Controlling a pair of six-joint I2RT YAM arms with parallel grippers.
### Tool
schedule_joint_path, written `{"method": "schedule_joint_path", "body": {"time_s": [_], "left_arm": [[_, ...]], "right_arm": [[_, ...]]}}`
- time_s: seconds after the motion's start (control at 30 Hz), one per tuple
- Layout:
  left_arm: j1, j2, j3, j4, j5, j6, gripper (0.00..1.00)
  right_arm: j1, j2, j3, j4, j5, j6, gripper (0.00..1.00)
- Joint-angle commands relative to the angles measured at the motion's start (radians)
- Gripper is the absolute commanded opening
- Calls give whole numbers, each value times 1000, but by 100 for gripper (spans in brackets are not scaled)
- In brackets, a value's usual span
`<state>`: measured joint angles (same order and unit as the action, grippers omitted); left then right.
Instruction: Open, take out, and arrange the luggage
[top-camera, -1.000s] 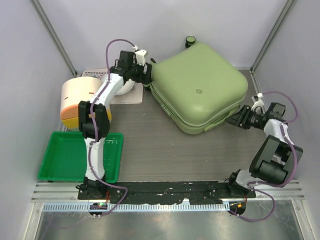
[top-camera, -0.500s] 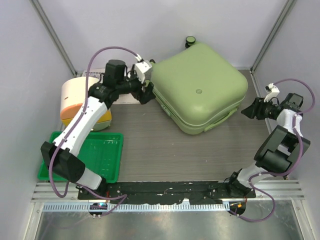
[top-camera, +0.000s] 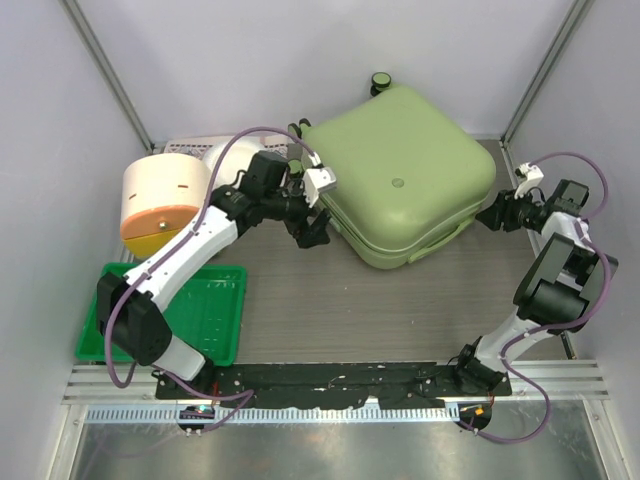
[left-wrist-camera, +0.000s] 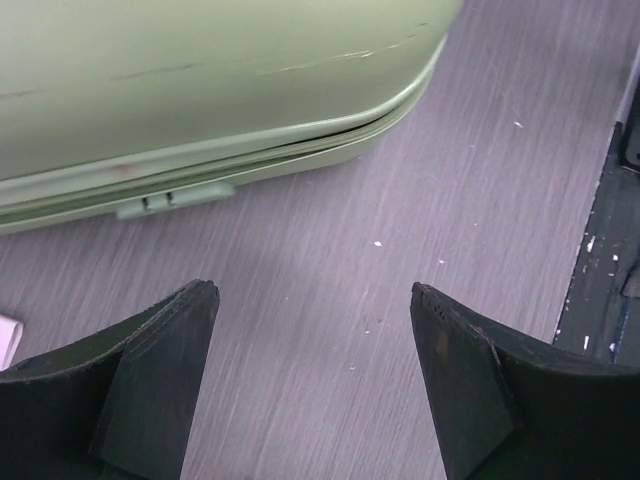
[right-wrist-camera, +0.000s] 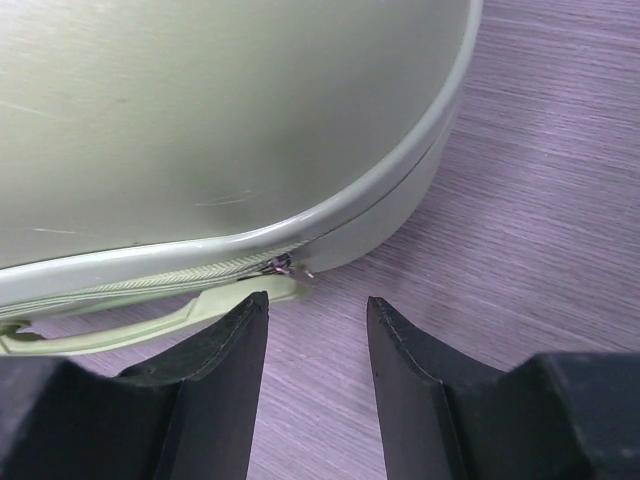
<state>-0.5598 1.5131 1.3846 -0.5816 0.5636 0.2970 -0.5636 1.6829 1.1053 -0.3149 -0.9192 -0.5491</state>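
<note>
The luggage (top-camera: 400, 175), a pale green hard-shell suitcase, lies shut and flat at the back centre of the table. My left gripper (top-camera: 315, 225) is open and empty beside its near left edge. In the left wrist view (left-wrist-camera: 315, 300) the shell's seam (left-wrist-camera: 200, 150) lies just ahead of the fingers. My right gripper (top-camera: 492, 215) is open and empty at the suitcase's right corner. In the right wrist view (right-wrist-camera: 315, 305) the zipper pull (right-wrist-camera: 285, 266) and the pale green handle (right-wrist-camera: 130, 325) lie just ahead of the left fingertip, untouched.
A cream-and-orange round container (top-camera: 165, 200) stands at the left. A flat bright green tray (top-camera: 130, 320) lies in front of it. A dark green wheel (top-camera: 381, 81) sticks out behind the suitcase. Grey walls and metal posts close in the sides and back.
My left arm swung from the suitcase's back left corner forward to its near left edge. My right gripper drew back to the right, then came in again at the right corner.
</note>
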Motion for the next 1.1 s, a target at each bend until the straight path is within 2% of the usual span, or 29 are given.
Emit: {"method": "schedule_joint_path", "body": {"time_s": [0.0,0.27,0.4,0.5,0.53,0.57,0.6,0.77,0.93,1.03,1.07], "left_arm": [[-32,-18,8,14,45,14,82],[-78,39,24,49,35,5,82],[-89,56,27,81,19,-22,82],[-95,65,27,92,19,-36,81],[-101,65,24,94,16,-32,81],[-113,62,22,94,12,-24,80],[-117,61,19,101,4,-19,81],[-130,47,-13,118,1,-18,80],[-182,-5,-76,161,-22,46,80],[-221,-40,-142,238,-56,71,80],[-233,-51,-166,312,-71,82,80]], "right_arm": [[11,27,45,89,3,-26,50],[53,28,47,112,-44,-41,49],[73,8,22,152,-40,-18,42],[87,-8,7,152,-37,-32,22],[88,-17,2,149,-38,-35,10],[90,-25,-4,151,-41,-35,3],[91,-31,-19,151,-43,-35,1],[119,-130,-108,137,-55,-38,1],[182,-244,-212,122,-55,-31,1],[238,-317,-275,102,-56,7,1],[254,-336,-307,106,-59,40,1]]}}
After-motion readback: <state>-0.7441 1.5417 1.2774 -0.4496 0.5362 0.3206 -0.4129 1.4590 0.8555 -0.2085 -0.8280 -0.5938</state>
